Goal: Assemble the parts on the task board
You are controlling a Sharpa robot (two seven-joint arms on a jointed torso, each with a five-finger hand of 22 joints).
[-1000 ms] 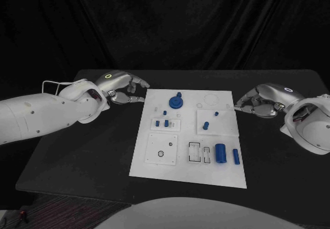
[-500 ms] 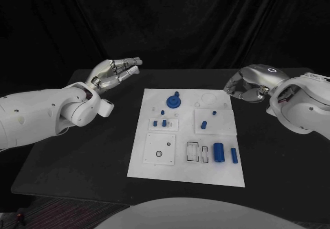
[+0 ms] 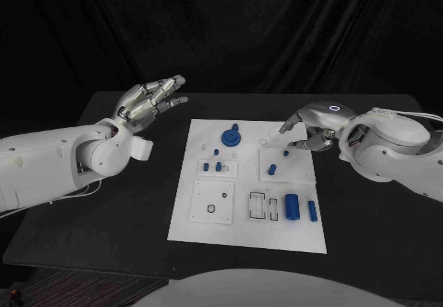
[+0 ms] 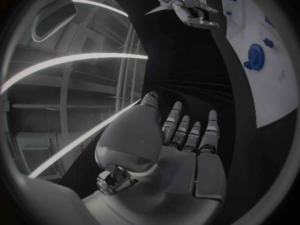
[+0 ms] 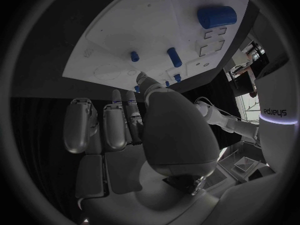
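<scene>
Task board [image 3: 244,240]: white plate, centre of table [image 3: 111,211], long axis running near edge to far edge. Blue parts [image 3: 292,205] lie and stand across it. Right hand [image 3: 309,131]: empty, fingers loosely curled, over the board's far right corner, nearer the parts. Left hand [image 3: 148,101]: open, fingers spread, raised well off the board's far left corner.

You see the white task board [image 3: 248,224] lying flat mid-tabletop, with blue parts [image 3: 292,206] on it: a round knobbed piece near its far edge, cylinders toward its near right corner.
</scene>
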